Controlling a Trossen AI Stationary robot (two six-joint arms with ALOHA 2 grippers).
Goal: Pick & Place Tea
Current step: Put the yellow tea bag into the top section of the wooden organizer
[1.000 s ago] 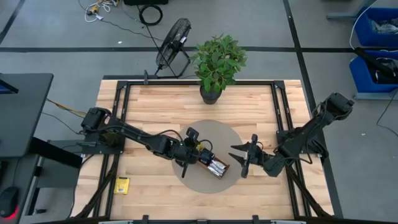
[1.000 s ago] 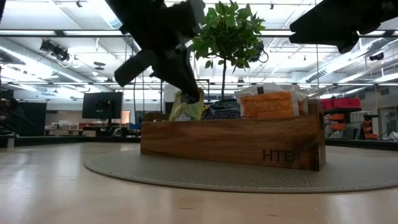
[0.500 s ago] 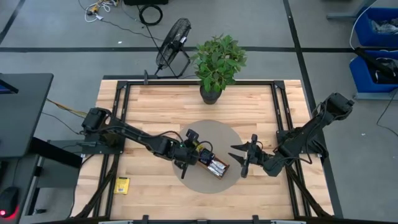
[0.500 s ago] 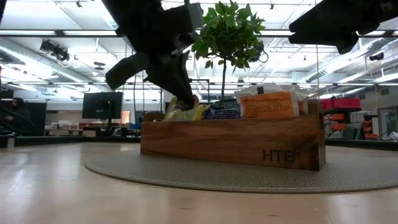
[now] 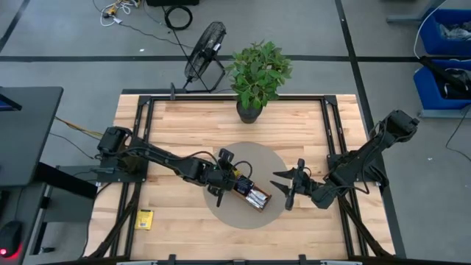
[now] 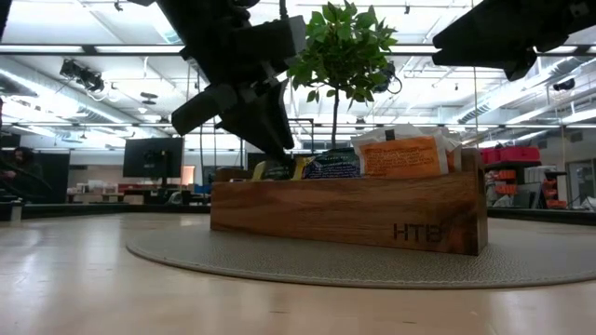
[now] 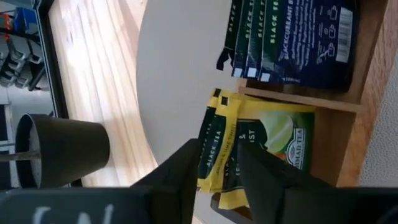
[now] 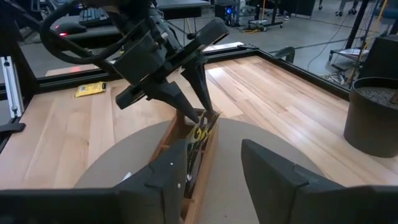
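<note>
The left gripper (image 5: 223,185) hangs over the end compartment of the wooden tray (image 6: 345,216), which sits on a round grey mat (image 5: 246,158) at the middle of the table (image 5: 169,125). In the left wrist view its 2 dark fingers (image 7: 180,171) straddle the top edges of the yellow sachets (image 7: 249,146) standing in that compartment, with a visible gap between finger and paper — the fingers are spread, apparently letting go, not pinching. The tea is nearly all in the tray: yellow sachets in the end slot, navy sachets (image 7: 292,37) in the next, orange-and-white ones (image 6: 402,156) further along in the low view. 1 more yellow sachet (image 5: 145,218) lies alone on the bare wood near the table's left front corner, well apart from the tray. The right gripper (image 5: 288,184) waits just beside the mat's right edge, fingers spread and empty. The step in hand looks like the release of a yellow sachet into its slot. The next move probably calls for a straight lift clear of the packed sachets — any sideways drag could pull one out — and then a reach to the stray sachet, which lies flat and will need a low, careful pinch at its edge.
</note>
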